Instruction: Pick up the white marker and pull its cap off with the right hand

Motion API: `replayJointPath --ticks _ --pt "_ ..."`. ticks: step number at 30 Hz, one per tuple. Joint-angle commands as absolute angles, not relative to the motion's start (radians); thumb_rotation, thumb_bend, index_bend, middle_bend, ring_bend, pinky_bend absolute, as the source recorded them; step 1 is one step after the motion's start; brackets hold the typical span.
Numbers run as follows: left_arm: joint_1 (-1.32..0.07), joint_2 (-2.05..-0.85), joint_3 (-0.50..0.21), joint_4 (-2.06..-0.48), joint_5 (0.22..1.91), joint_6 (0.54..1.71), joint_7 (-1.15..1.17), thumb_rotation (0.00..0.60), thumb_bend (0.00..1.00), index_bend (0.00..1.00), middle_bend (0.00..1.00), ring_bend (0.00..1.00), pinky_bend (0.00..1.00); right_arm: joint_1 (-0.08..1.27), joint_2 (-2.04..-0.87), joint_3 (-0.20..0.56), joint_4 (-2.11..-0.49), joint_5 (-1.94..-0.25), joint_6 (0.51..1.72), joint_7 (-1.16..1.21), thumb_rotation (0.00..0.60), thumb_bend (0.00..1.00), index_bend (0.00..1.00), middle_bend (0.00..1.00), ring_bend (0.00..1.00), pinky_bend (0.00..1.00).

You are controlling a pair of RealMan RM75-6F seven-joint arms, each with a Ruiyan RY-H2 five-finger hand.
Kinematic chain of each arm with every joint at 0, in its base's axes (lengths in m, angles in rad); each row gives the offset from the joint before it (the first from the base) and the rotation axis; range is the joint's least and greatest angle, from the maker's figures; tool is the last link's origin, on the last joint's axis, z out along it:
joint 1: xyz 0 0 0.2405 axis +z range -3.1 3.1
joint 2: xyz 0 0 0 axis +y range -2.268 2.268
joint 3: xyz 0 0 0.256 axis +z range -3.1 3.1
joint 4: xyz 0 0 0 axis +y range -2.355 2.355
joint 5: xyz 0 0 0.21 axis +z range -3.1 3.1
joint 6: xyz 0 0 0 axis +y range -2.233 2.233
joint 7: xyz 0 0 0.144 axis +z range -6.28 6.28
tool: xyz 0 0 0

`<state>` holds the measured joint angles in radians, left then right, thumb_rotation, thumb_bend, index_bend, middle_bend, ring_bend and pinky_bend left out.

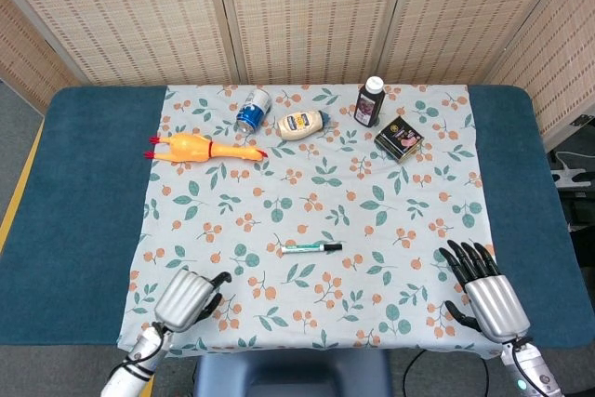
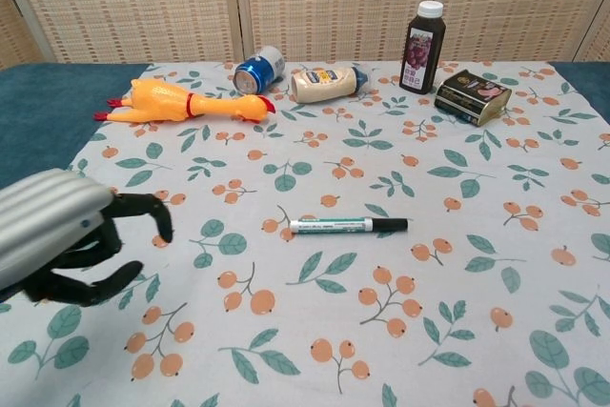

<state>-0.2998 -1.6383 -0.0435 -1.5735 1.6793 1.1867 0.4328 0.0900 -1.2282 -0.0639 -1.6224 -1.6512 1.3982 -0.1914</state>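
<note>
The white marker (image 1: 310, 247) (image 2: 347, 225) lies flat on the floral cloth near the table's middle, its black cap pointing right. My left hand (image 1: 187, 297) (image 2: 67, 235) hovers over the cloth's near left part, well left of the marker, fingers curled loosely apart and holding nothing. At the cloth's near right corner sits my right hand (image 1: 485, 289), fingers spread and empty, some way right of the marker. The chest view does not show the right hand.
Along the far side lie a rubber chicken (image 1: 198, 148), a blue can (image 1: 252, 110), a mayonnaise bottle (image 1: 302, 124), a dark juice bottle (image 1: 370, 101) standing upright, and a small dark box (image 1: 400, 138). Blue table (image 1: 84, 174) borders the cloth.
</note>
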Motion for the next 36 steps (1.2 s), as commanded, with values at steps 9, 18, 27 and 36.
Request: replayJointPath --ticks 9,18,27,36 --pt "-0.46 -1.943 -0.207 -1.417 1.473 1.074 0.591 0.6 0.44 0.42 1.0 1.0 1.0 0.099 -1.235 -0.054 -1.609 -1.621 1.376 -0.19 0.556 0.2 0.0 0.0 0.0 0.0" --pt "-0.578 -2.104 -0.253 -1.168 1.466 1.09 0.603 0.6 0.44 0.4 1.0 1.0 1.0 0.106 -1.235 -0.041 -1.596 -1.584 1.357 -0.183 0.555 0.2 0.0 0.0 0.0 0.0" --pt "-0.66 -2.2 -0.27 -0.961 1.456 1.09 0.544 0.6 0.43 0.42 1.0 1.0 1.0 0.108 -1.23 -0.036 -1.593 -1.564 1.35 -0.176 0.554 0.2 0.0 0.0 0.0 0.0" --pt "-0.693 -2.241 -0.245 -0.902 1.455 1.102 0.522 0.6 0.43 0.41 1.0 1.0 1.0 0.108 -1.223 -0.031 -1.594 -1.556 1.357 -0.167 0.555 0.2 0.0 0.0 0.0 0.0"
